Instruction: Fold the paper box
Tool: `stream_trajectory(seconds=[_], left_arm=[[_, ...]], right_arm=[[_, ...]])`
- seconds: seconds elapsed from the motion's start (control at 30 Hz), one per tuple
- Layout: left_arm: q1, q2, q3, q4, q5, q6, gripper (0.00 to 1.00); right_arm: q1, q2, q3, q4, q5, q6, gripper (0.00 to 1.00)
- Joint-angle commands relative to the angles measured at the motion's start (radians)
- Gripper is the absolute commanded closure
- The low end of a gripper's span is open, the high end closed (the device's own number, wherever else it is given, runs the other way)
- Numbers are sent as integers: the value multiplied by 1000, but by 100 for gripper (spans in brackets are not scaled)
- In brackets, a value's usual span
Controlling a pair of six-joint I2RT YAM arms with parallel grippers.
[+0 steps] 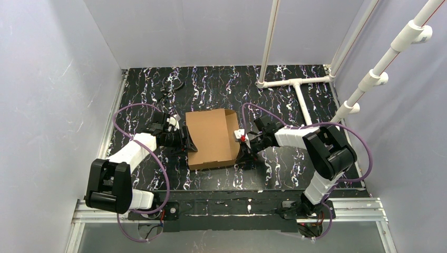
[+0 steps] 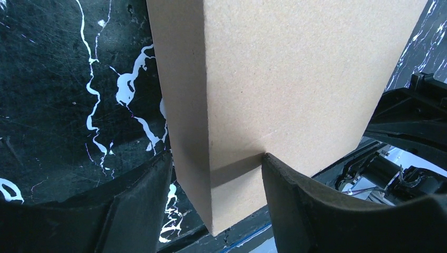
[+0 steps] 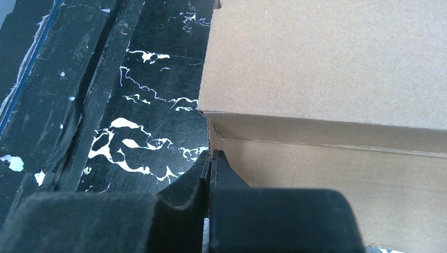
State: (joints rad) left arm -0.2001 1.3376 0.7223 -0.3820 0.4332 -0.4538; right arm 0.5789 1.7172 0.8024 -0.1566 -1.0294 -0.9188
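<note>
Your plain brown cardboard paper box (image 1: 213,138) sits in the middle of the black, white-veined desk (image 1: 274,89), between the two arms. From above you see one broad, smooth top panel, nearly square. A crease runs along its right side, and the narrow strip beyond it is shaded darker.

Your left tool (image 1: 185,141) is at the box's left edge. In its wrist view the left tool (image 2: 217,157) has its fingers well apart around a corner of the box (image 2: 295,68), where the flat face meets a shaded side wall. One finger (image 2: 305,211) touches the face; the other lies just beside the wall.

Your right tool (image 1: 245,139) is at the box's right edge. In its wrist view the right tool (image 3: 211,158) is pinched on a thin cardboard edge at the corner. There a top panel (image 3: 327,58) overhangs a lower wall, with a seam between them.

A white plastic pipe frame (image 1: 295,83) stands at the far right.
</note>
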Motion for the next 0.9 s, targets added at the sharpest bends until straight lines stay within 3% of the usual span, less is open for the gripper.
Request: stream_trajectory(seconds=[0.0, 0.43, 0.87], left_arm=[[-1, 17, 11, -34, -25, 12, 40], [-1, 27, 9, -23, -3, 6, 40], [-1, 33, 6, -10, 30, 3, 42]], right_arm=[[-3, 33, -9, -93, 8, 16, 99], [1, -4, -6, -103, 28, -6, 99], [79, -97, 15, -88, 195, 12, 99]])
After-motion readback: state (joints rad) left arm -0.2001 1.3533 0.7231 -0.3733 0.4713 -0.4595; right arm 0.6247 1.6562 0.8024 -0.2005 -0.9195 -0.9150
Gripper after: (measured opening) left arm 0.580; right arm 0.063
